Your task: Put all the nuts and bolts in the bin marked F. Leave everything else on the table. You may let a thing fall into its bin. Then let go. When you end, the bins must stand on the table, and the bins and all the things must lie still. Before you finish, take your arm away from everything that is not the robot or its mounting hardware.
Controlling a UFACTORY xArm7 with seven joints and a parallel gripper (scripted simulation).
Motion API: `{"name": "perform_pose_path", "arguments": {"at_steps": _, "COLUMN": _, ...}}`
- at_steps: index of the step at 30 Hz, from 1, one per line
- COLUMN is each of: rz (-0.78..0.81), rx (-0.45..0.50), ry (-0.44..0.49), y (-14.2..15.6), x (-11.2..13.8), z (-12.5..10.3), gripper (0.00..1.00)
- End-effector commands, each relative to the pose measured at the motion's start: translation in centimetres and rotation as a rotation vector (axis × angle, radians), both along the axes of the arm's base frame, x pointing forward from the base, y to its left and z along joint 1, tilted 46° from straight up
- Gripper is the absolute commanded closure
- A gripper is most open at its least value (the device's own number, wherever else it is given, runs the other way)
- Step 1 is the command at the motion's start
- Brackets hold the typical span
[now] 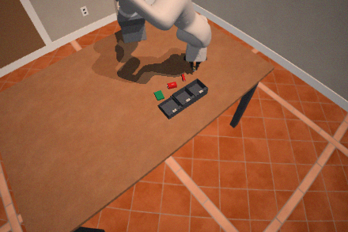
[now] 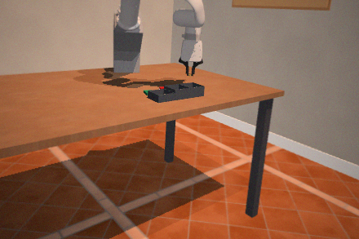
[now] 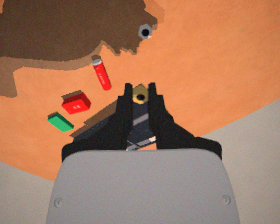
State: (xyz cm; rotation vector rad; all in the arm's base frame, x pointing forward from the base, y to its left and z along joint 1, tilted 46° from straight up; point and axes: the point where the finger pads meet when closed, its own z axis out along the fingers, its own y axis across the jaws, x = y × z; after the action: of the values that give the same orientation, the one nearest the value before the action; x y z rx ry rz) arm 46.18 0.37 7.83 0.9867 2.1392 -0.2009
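My gripper (image 3: pixel 140 93) is shut on a small brass-coloured nut (image 3: pixel 139 96), pinched between the fingertips. It hangs a little above the table, just behind the far end of the dark three-compartment bin row (image 1: pixel 183 97), as the top view (image 1: pixel 194 66) and the exterior view (image 2: pixel 190 71) show. A grey nut (image 3: pixel 145 31) lies on the table beyond the fingers, at the edge of the arm's shadow. The bin row also shows in the exterior view (image 2: pixel 176 92) and partly under the fingers in the wrist view (image 3: pixel 134 131). Its small white labels are too small to read.
A red cylinder (image 1: pixel 183 77) (image 3: pixel 101 73), a red block (image 1: pixel 171 85) (image 3: pixel 76 102) and a green block (image 1: pixel 159 95) (image 3: pixel 60 121) lie on the table behind the bins. The table's right edge runs close past the bins. The arm's base (image 1: pixel 132 28) stands at the back.
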Motion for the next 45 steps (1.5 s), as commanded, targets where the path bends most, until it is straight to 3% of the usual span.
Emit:
{"name": "perform_pose_path", "arguments": {"at_steps": 1, "rz": 0.0, "rx": 0.001, "ry": -0.003, "y": -1.3, "x": 1.1, "z": 1.8, "gripper": 1.0}}
{"name": "perform_pose_path", "arguments": {"at_steps": 3, "rz": 0.0, "rx": 0.001, "ry": -0.003, "y": -1.3, "x": 1.1, "z": 1.8, "gripper": 1.0}}
{"name": "perform_pose_path", "arguments": {"at_steps": 6, "rz": -0.105, "rx": 0.087, "ry": -0.067, "y": -2.4, "x": 1.9, "z": 3.1, "gripper": 1.0}}
{"name": "perform_pose_path", "arguments": {"at_steps": 13, "rz": -0.207, "rx": 0.17, "ry": -0.129, "y": -4.1, "x": 3.1, "z": 5.2, "gripper": 1.0}}
{"name": "perform_pose_path", "arguments": {"at_steps": 14, "rz": -0.271, "rx": 0.223, "ry": -0.169, "y": -4.5, "x": 3.4, "z": 5.6, "gripper": 1.0}}
{"name": "perform_pose_path", "arguments": {"at_steps": 18, "rz": -0.344, "rx": 0.282, "ry": -0.213, "y": -5.9, "x": 4.4, "z": 7.3, "gripper": 1.0}}
{"name": "perform_pose_path", "arguments": {"at_steps": 32, "rz": -0.627, "rx": 0.515, "ry": -0.381, "y": -6.0, "x": 4.5, "z": 7.5, "gripper": 1.0}}
{"name": "perform_pose_path", "arguments": {"at_steps": 45, "rz": -0.644, "rx": 0.529, "ry": -0.394, "y": -6.0, "x": 4.5, "z": 7.5, "gripper": 1.0}}
